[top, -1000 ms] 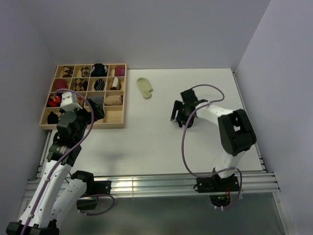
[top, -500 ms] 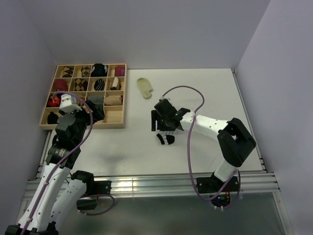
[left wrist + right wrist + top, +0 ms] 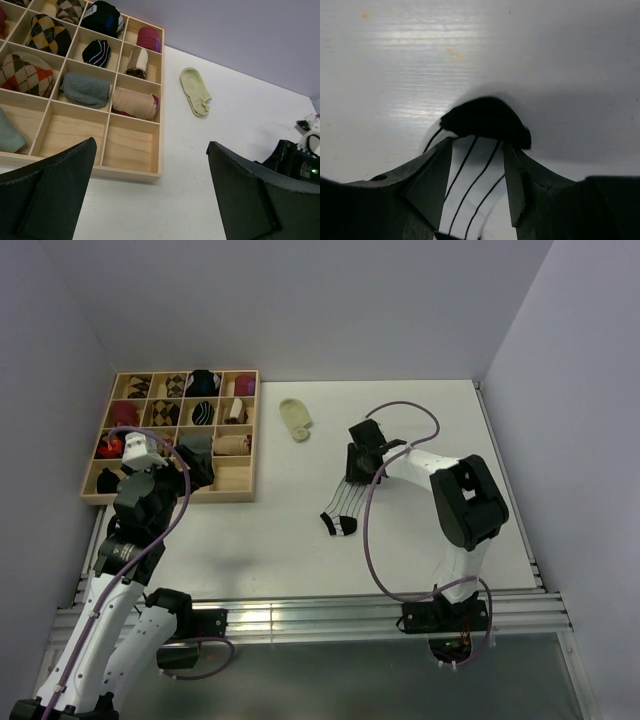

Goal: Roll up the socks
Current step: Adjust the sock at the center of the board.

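Observation:
The white sock with thin black stripes [image 3: 345, 508] lies stretched on the table, its black end toward the near left. My right gripper [image 3: 357, 472] is at its far end. In the right wrist view my right gripper [image 3: 476, 150] is part open over the striped sock [image 3: 482, 120], whose black tip bulges out past the fingertips. The pale yellow-green sock [image 3: 295, 420] lies flat and alone at the back, also in the left wrist view [image 3: 196, 92]. My left gripper [image 3: 195, 468] hangs open and empty over the tray's near right corner [image 3: 151, 143].
A wooden compartment tray [image 3: 170, 497] stands at the back left, holding argyle, red, teal and beige rolled socks; its near right compartments [image 3: 132, 145] are bare. The right arm's purple cable [image 3: 372, 530] loops over the table. Walls close in the back and sides.
The right gripper swung left with the striped sock, then drew back to its far end, leaving the sock stretched out. The left arm has barely moved.

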`<state>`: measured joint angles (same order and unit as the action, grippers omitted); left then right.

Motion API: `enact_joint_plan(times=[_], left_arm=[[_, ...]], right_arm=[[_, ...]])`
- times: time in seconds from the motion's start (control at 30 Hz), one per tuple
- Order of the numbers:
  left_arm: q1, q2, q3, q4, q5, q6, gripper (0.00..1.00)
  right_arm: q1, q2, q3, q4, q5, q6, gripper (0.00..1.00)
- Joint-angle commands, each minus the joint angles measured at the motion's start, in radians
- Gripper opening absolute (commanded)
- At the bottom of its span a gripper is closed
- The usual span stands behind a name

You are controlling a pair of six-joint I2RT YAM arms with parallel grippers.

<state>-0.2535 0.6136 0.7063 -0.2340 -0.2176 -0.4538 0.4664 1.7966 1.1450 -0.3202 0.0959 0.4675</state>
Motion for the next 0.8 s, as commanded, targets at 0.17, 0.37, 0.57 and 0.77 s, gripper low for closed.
enact_joint_plan(times=[0.17, 0.37, 0.57, 0.77], left_arm=[[-0.006, 0.009, -0.01, 0.022, 0.003, 0.014, 1.0], [-0.006, 0.015, -0.008, 0.025, 0.011, 0.012, 0.99], [-0.006, 0.025, -0.008, 0.022, 0.012, 0.009, 0.99], [-0.006, 0.032, -0.008, 0.028, 0.02, 0.007, 0.99]], right_arm=[[-0.029, 0.007, -0.068, -0.003, 0.025, 0.049, 0.52], [0.02, -0.212, -0.192, 0.088, 0.07, -0.041, 0.56], [0.191, -0.364, -0.222, 0.061, 0.178, -0.156, 0.67], [0.381, -0.362, -0.222, -0.032, 0.228, -0.224, 0.71]])
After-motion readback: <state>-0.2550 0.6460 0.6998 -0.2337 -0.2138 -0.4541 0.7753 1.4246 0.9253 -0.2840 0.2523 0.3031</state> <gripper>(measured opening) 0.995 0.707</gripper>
